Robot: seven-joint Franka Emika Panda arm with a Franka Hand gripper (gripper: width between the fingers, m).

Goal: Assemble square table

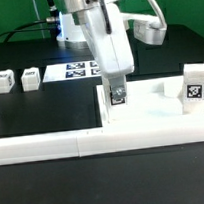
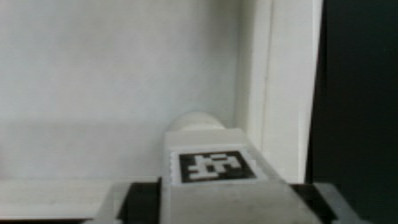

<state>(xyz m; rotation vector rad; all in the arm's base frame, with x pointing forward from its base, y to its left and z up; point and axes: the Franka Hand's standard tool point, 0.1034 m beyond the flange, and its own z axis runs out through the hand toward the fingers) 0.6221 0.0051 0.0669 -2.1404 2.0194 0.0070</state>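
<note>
jaws pinch one tagged leg post (image 2: 214,160) by one square slab (image 1: 151,112) rim (three more posts (image 1: 30,78) stand apart).

Robot lab (tagged marker board (image 1: 79,69)).

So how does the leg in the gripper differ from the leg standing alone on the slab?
The gripped leg is clamped by the gripper; the free leg stands untouched. The gripped leg is at the slab's end on the exterior view's left; the free leg, on its right. Both are white, tagged.
</note>
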